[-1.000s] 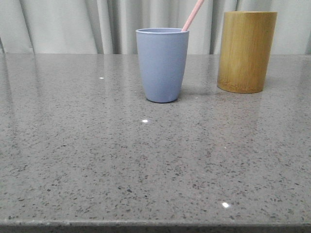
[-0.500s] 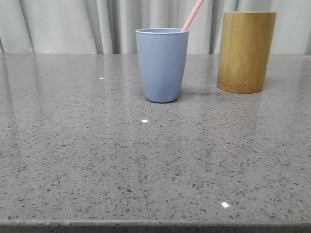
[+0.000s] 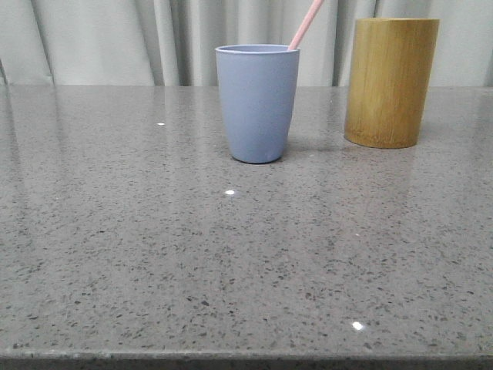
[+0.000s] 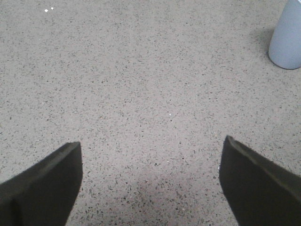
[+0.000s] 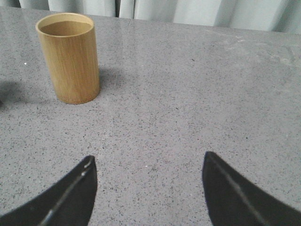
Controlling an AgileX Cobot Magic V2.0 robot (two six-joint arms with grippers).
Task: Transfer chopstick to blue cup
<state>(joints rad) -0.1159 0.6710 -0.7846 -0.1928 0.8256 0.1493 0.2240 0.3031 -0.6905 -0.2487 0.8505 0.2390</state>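
The blue cup (image 3: pixel 257 102) stands upright at the back middle of the grey speckled table. A pale pink chopstick (image 3: pixel 306 25) leans out of it to the right, its top cut off by the frame. The cup's base also shows in the left wrist view (image 4: pixel 287 35). My left gripper (image 4: pixel 151 147) is open and empty over bare table, well away from the cup. My right gripper (image 5: pixel 148 159) is open and empty over bare table, short of the bamboo holder. Neither gripper shows in the front view.
A tall tan bamboo holder (image 3: pixel 390 82) stands to the right of the blue cup; it also shows in the right wrist view (image 5: pixel 69 57), and nothing shows above its rim. Grey curtains hang behind the table. The table's front edge (image 3: pixel 246 358) runs along the bottom.
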